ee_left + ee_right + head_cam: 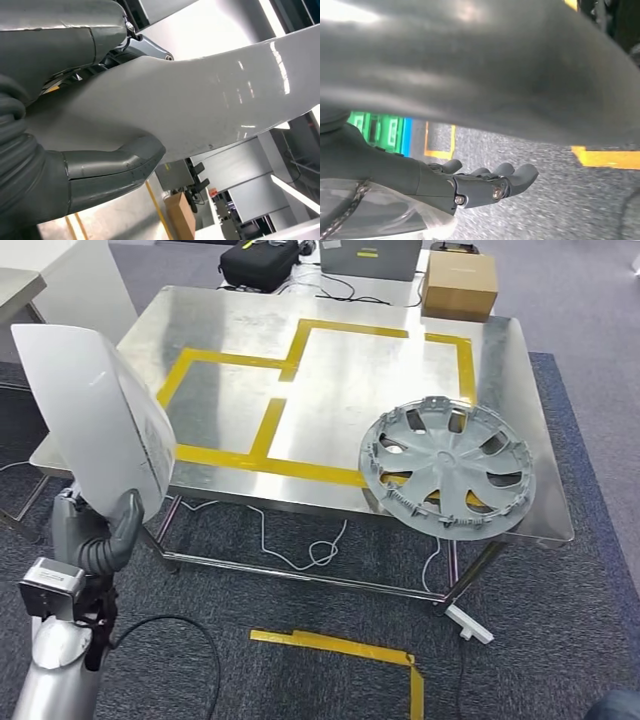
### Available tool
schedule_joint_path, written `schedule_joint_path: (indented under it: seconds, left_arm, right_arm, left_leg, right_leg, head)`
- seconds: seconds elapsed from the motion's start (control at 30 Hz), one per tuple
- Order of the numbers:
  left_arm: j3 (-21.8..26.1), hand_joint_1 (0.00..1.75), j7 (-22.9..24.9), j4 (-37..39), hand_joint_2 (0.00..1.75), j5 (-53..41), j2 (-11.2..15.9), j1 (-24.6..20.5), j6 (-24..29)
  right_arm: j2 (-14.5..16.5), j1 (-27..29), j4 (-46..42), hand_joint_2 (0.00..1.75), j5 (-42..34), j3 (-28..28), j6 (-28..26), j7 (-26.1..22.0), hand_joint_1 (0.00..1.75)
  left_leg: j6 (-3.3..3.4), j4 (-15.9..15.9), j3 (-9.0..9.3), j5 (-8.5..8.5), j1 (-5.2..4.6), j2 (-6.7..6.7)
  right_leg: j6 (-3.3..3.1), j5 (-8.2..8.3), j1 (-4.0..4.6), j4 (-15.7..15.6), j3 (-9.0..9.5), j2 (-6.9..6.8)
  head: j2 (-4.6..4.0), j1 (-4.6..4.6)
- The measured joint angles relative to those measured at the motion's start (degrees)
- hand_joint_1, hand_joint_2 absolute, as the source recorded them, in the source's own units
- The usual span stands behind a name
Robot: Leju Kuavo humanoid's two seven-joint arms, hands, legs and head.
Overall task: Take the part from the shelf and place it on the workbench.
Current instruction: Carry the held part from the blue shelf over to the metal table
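grey hubcap [447, 464] on the table's near right corner, cardboard box [460, 284], black bag [258, 262] behind

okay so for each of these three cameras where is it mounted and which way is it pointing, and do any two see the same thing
Head view: high on the body, looking down at the workbench and wheel cover; left hand grips a grey panel.
Left wrist view: behind the left hand, looking along the panel.
Right wrist view: behind the right hand, facing carpet.
Shared: head and left wrist views both show the panel in the left hand.
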Motion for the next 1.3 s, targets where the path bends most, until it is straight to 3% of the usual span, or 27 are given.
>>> schedule_joint_path:
  seconds: [0.07,0.17,0.23,0.27,0.33,0.37,0.4,0.43,0.5,0.53,0.57,0.63,0.73,0.8,0.87,0.9,0.93,1.0,1.07,1.2,1.27,1.3]
  left_arm:
    - [-0.5,1.75,0.1,0.8,1.75,0.0,0.0,-1.0,0.0]
    - [-0.9,1.75,0.1,1.5,1.75,0.0,0.0,-1.7,0.0]
    - [-1.1,1.75,0.1,1.8,1.75,0.0,0.1,-2.2,0.0]
    - [-1.3,1.75,0.2,2.0,1.75,0.0,0.1,-2.5,0.0]
    - [-1.4,1.75,0.3,2.6,1.75,0.0,0.1,-2.7,0.0]
    - [-1.5,1.75,0.3,2.9,1.75,0.0,0.1,-2.7,0.0]
    - [-1.6,1.75,0.4,3.2,1.75,0.0,0.1,-2.7,0.0]
    - [-1.7,1.75,0.5,3.5,1.75,0.0,0.1,-2.7,0.0]
    - [-1.9,1.75,0.7,4.0,1.75,-0.1,0.1,-3.0,0.2]
    - [-1.9,1.75,0.9,4.3,1.75,-0.3,0.1,-3.2,0.4]
    - [-2.0,1.75,1.1,4.6,1.75,-0.5,0.1,-3.5,0.6]
    - [-2.2,1.75,1.5,5.1,1.75,-1.0,0.1,-4.3,1.3]
    - [-2.3,1.75,2.4,6.0,1.75,-2.1,0.0,-5.2,2.7]
    - [-2.6,1.75,3.0,6.9,1.75,-3.0,-0.1,-6.2,3.6]
    - [-2.8,1.75,3.5,8.0,1.75,-3.9,-0.2,-6.9,4.5]
    - [-2.9,1.75,3.7,8.5,1.75,-4.4,-0.2,-7.2,5.0]
    - [-3.0,1.75,3.9,9.1,1.75,-4.9,-0.2,-7.5,5.4]
    - [-3.1,1.75,4.2,10.2,1.75,-5.7,-0.2,-8.2,6.1]
    - [-3.2,1.75,4.4,11.0,1.75,-6.3,-0.3,-9.0,6.7]
    - [-3.3,1.75,4.9,12.5,1.75,-7.1,-0.3,-10.0,7.6]
    - [-3.3,1.75,5.0,13.0,1.75,-7.2,-0.3,-10.5,7.9]
    - [-3.3,1.75,5.0,13.3,1.75,-7.2,-0.4,-10.7,8.0]
  right_arm:
    - [0.0,0.0,0.0,0.0,0.3,0.4,0.0,-0.2,0.0]
    - [-0.1,0.0,0.0,0.0,0.4,0.7,0.1,-0.6,0.0]
    - [-0.1,0.1,0.0,0.0,0.5,1.0,0.2,-0.1,0.0]
    - [-0.2,0.1,0.0,0.0,0.6,1.1,0.2,0.1,0.0]
    - [-0.3,0.1,0.0,0.0,0.7,1.3,0.2,0.2,0.0]
    - [-0.3,0.1,0.0,0.0,0.8,1.4,0.2,0.2,0.0]
    - [-0.3,0.1,0.0,0.0,0.9,1.5,0.2,0.1,0.0]
    - [-0.3,0.2,0.0,0.0,0.9,1.5,0.3,0.1,0.0]
    - [-0.3,0.3,0.0,0.0,1.1,1.6,0.4,0.2,0.0]
    - [-0.2,0.3,0.1,0.0,1.2,1.6,0.4,0.3,0.0]
    - [-0.2,0.2,0.1,0.0,1.3,1.7,0.5,0.3,0.0]
    - [-0.2,0.1,0.1,0.0,1.5,1.7,0.6,0.1,0.0]
    - [-0.2,0.0,0.1,0.0,1.8,1.8,0.7,0.2,0.0]
    - [-0.2,-0.2,0.2,0.0,2.1,2.0,0.8,0.3,0.0]
    - [-0.2,-0.3,0.2,0.0,2.4,2.1,0.9,0.2,0.0]
    - [-0.2,-0.2,0.2,0.0,2.5,2.2,0.9,0.2,0.0]
    - [-0.2,-0.2,0.2,0.0,2.6,2.3,0.9,0.2,0.0]
    - [-0.2,-0.3,0.2,0.0,2.7,2.5,0.9,0.4,0.0]
    - [-0.1,-0.4,0.2,0.0,2.9,2.6,1.0,0.3,0.0]
    - [0.2,-0.5,0.3,0.0,3.4,3.0,1.2,0.0,0.0]
    - [0.3,-0.6,0.3,0.0,3.5,3.1,1.2,0.2,0.0]
    - [0.4,-0.6,0.3,0.0,3.5,3.1,1.2,0.4,0.0]
  left_leg:
    - [-0.61,0.1,0.39,-0.65,-0.2,0.01]
    - [-1.35,-0.1,0.7,-1.2,-0.21,0.15]
    - [-1.87,1.9,0.08,-2.39,-0.16,0.22]
    - [-2.11,4.7,-1.28,-3.6,-0.1,0.24]
    - [-2.39,12.8,-5.88,-6.28,-0.04,0.25]
    - [-2.4,15.8,-7.91,-6.68,-0.02,0.25]
    - [-2.31,16.8,-9.1,-5.88,-0.03,0.25]
    - [-2.09,15.5,-9.2,-3.81,-0.06,0.25]
    - [-1.3,8.8,-7.24,1.52,-0.27,0.25]
    - [-0.85,5.7,-6.16,3.29,-0.49,0.25]
    - [-0.47,3.5,-5.39,3.93,-0.7,0.26]
    - [-0.09,1.8,-4.96,3.41,-1.0,0.24]
    - [0.25,0.0,-3.84,3.28,-0.42,0.2]
    - [0.5,-0.6,-3.14,3.26,-0.18,0.24]
    - [0.64,-0.6,-2.91,2.99,-0.18,0.24]
    - [0.65,-0.6,-2.71,2.79,-0.2,0.23]
    - [0.58,-0.5,-2.44,2.54,-0.18,0.19]
    - [0.28,-0.5,-1.68,1.95,-0.13,0.13]
    - [-0.23,-0.4,-1.36,1.45,-0.35,0.07]
    - [-1.23,-0.2,-1.41,0.96,-0.49,0.13]
    - [-1.82,2.9,-2.68,-1.02,-0.38,0.2]
    - [-2.04,6.3,-4.23,-2.67,-0.32,0.23]
  right_leg:
    - [-0.5,1.13,0.13,-4.0,1.93,-0.04]
    - [-1.63,0.26,0.16,-4.6,2.57,0.19]
    - [-2.36,-0.12,-0.06,-4.9,3.3,0.16]
    - [-2.68,-0.38,-0.11,-5.0,3.71,0.12]
    - [-3.12,-0.99,-0.05,-5.0,4.38,0.12]
    - [-3.16,-1.28,0.01,-5.0,4.74,0.18]
    - [-3.17,-1.61,0.06,-5.0,5.16,0.26]
    - [-3.12,-1.95,0.13,-5.0,5.7,0.34]
    - [-2.95,-2.7,0.24,-5.0,6.65,0.42]
    - [-2.75,-3.01,0.31,-5.0,6.99,0.44]
    - [-2.48,-3.21,0.3,-5.1,7.05,0.42]
    - [-1.82,-3.28,0.28,-5.2,6.92,0.29]
    - [-0.94,-4.19,0.33,-4.5,6.32,0.13]
    - [-0.48,-6.51,0.19,0.9,3.35,0.14]
    - [-0.13,-8.28,-0.01,8.1,-1.37,0.14]
    - [-0.01,-7.76,-0.05,9.6,-2.86,0.14]
    - [0.06,-6.08,-0.07,8.9,-3.21,0.13]
    - [0.06,-1.19,-0.13,2.2,-1.0,0.06]
    - [-0.27,1.12,-0.06,-3.7,1.73,0.04]
    - [-1.66,0.71,-0.02,-5.3,2.74,0.27]
    - [-2.32,0.61,-0.23,-5.5,3.12,0.23]
    - [-2.55,0.51,-0.24,-5.5,3.27,0.2]
  head:
    - [0.01,-0.04]
    - [0.01,-0.19]
    - [0.02,-0.31]
    - [0.02,-0.38]
    - [0.02,-0.45]
    - [0.02,-0.44]
    - [0.01,-0.44]
    - [0.01,-0.44]
    - [0.01,-0.43]
    - [0.01,-0.37]
    - [0.01,-0.34]
    - [0.01,-0.2]
    - [0.01,0.02]
    - [0.0,0.31]
    - [0.0,0.39]
    - [0.0,0.38]
    - [0.0,0.39]
    - [0.0,0.39]
    - [0.0,0.39]
    - [0.01,0.22]
    - [0.0,0.05]
    - [0.0,-0.03]
